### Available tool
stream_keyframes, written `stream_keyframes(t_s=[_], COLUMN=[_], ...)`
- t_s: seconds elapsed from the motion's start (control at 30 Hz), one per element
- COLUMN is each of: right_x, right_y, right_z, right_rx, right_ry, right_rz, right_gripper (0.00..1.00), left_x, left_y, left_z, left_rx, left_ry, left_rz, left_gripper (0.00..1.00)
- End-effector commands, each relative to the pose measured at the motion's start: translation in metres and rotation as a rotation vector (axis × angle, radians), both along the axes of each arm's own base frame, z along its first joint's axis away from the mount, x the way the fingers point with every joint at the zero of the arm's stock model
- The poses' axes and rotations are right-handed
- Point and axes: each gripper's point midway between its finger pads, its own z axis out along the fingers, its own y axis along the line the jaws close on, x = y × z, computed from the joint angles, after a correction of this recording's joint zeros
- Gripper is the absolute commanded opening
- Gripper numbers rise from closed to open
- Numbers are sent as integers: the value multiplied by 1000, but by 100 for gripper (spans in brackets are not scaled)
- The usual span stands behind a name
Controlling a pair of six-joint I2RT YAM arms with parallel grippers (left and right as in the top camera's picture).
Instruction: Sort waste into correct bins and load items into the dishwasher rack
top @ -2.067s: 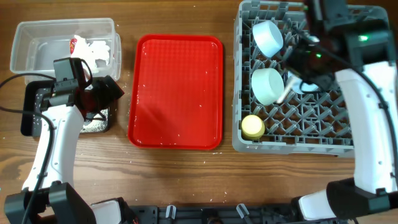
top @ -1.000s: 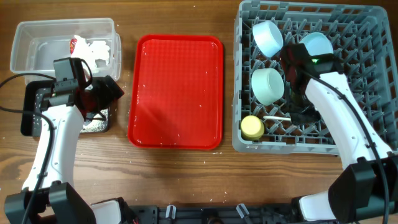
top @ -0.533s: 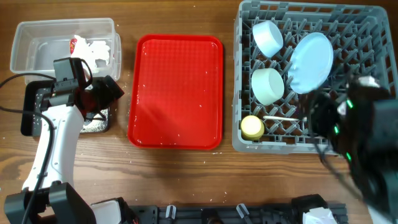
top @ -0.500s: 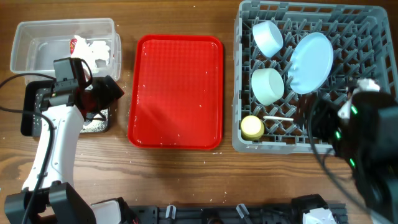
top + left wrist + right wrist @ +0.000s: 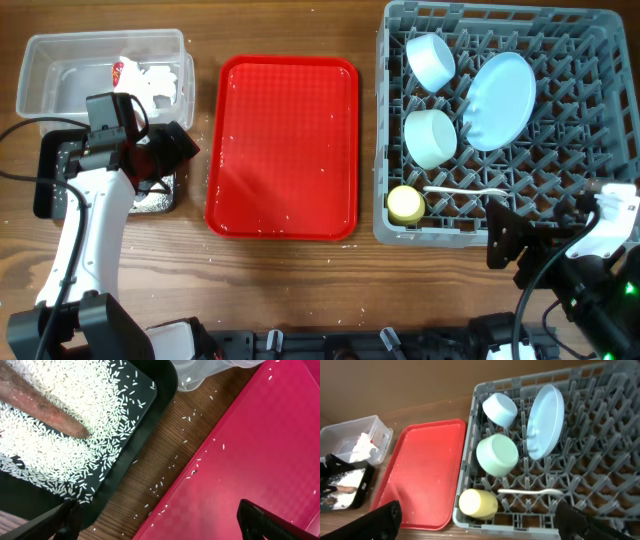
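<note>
One white spoon (image 5: 465, 189), likely light and slippery, near the dishwasher rack's (image 5: 450, 232) front edge, suits a mid-handle pinch; both pairs of jaws spread, empty.

Overhead straight down; left wrist close over black tray (image 5: 164, 382); right wrist shares rack (image 5: 535, 520).

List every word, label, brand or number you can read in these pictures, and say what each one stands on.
No text can be read anywhere.
The wrapper in the tub has red print, but it is too small and blurred to read.
The rack and the red tray show no markings.
</note>
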Motion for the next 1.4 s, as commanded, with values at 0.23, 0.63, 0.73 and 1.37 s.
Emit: stream_keyframes(t_s=[0.23,0.63,0.73,1.37], right_x=[42,63,68,79], right_y=[1,-4,-2,-3], right_z=[-14,-90,-112,-176], right_rx=[-84,-74,-69,-71], right_ry=[-298,-675,-720,-555], right_rz=[25,-2,3,1], right_gripper=[100,100,100,100], left_x=[5,5,5,5], left_y=[1,1,1,1], left_z=[8,8,8,8], left_rx=[17,17,17,17], left_ry=[-24,-24,-24,-24], left_rz=[-8,-8,-8,-8], left_gripper=[100,100,100,100])
